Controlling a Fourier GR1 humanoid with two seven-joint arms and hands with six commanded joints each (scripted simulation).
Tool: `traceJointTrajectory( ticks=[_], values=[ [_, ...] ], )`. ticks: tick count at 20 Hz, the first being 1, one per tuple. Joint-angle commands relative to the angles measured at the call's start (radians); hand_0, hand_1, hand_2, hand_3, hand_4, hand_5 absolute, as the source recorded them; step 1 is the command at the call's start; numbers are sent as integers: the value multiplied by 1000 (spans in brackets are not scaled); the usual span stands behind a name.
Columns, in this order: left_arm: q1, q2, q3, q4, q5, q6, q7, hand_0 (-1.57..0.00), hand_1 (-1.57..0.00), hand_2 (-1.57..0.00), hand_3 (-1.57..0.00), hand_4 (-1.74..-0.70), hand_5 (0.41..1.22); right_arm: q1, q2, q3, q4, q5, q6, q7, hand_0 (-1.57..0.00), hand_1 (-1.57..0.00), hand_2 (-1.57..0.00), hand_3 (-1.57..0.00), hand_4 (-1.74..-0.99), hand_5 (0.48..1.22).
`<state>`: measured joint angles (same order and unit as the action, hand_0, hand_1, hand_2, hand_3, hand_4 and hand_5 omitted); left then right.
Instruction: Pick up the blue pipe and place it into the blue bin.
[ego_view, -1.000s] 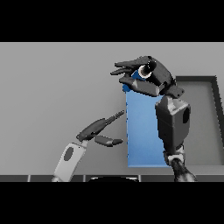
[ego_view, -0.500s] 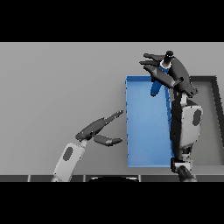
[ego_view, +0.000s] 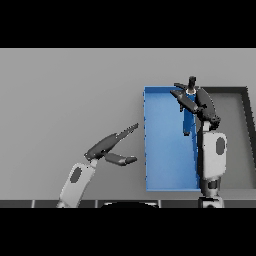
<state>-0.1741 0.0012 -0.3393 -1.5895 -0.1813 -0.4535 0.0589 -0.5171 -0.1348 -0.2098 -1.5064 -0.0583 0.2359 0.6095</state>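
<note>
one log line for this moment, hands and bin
right hand: gripping pipe over blue bin | blue pipe: in right hand | left hand: open, idle beside bin | grey tray: behind right arm

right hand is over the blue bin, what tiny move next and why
Probably lower the right hand and set the pipe down in the bin. It sits above the blue bin near its far right corner with the blue pipe still in its grasp, so the drop is yet to come. The left hand idles open left of the bin.

Blue bin (ego_view: 165, 165) interior open, right hand (ego_view: 192, 100) over its far corner (table left bare)
</note>
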Motion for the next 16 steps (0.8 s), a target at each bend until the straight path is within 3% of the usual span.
traceJointTrajectory(
  ticks=[1,3,5,7,8,9,10,12,14,16],
  values=[
    [3,-12,-11,-3,-9,8,8,1,1,1,1,-928,470,16,-5,14,27,-15,-25,0,-1571,-1571,-1571,-1571,-1498,1221],
    [6,-4,-7,-4,-13,10,2,1,1,1,1,-923,476,45,-25,53,71,-41,-55,0,-1571,-1571,-1571,-1571,-1497,1221],
    [7,-1,-7,2,-19,13,-5,1,1,1,1,-922,480,71,-82,124,114,-105,-108,0,-1571,-1571,-1571,-1005,-1585,1221],
    [-9,2,7,2,-11,15,3,1,1,1,1,-920,484,65,-148,218,159,-189,-185,-5,-1571,-1571,-1571,-643,-1641,1221],
    [-7,-5,-2,8,-17,16,-5,1,1,1,1,-919,486,61,-179,263,173,-240,-231,-6,-1571,-1571,-1571,-514,-1661,1221],
    [1,-6,-12,12,-27,17,-13,1,1,1,1,-918,489,72,-203,301,155,-282,-266,-14,-1571,-1571,-1571,-411,-1677,1171],
    [6,-9,-16,12,-32,21,-14,1,1,1,1,-920,491,60,-242,352,178,-342,-322,-9,-1571,-1571,-1518,-455,-1626,1161],
    [8,-12,-15,12,-32,26,-11,1,1,1,1,-921,493,36,-337,499,244,-500,-435,0,-1084,-1025,-987,-291,-1469,1148],
    [13,-8,-13,-4,-22,21,-19,1,1,1,1,-924,493,-9,-450,634,246,-640,-521,0,-693,-656,-631,-186,-1370,1125],
    [15,-9,-15,-1,-28,24,-8,1,1,1,1,-926,494,-39,-529,734,202,-640,-478,0,-443,-419,-404,-118,-1307,1068]
  ],
)
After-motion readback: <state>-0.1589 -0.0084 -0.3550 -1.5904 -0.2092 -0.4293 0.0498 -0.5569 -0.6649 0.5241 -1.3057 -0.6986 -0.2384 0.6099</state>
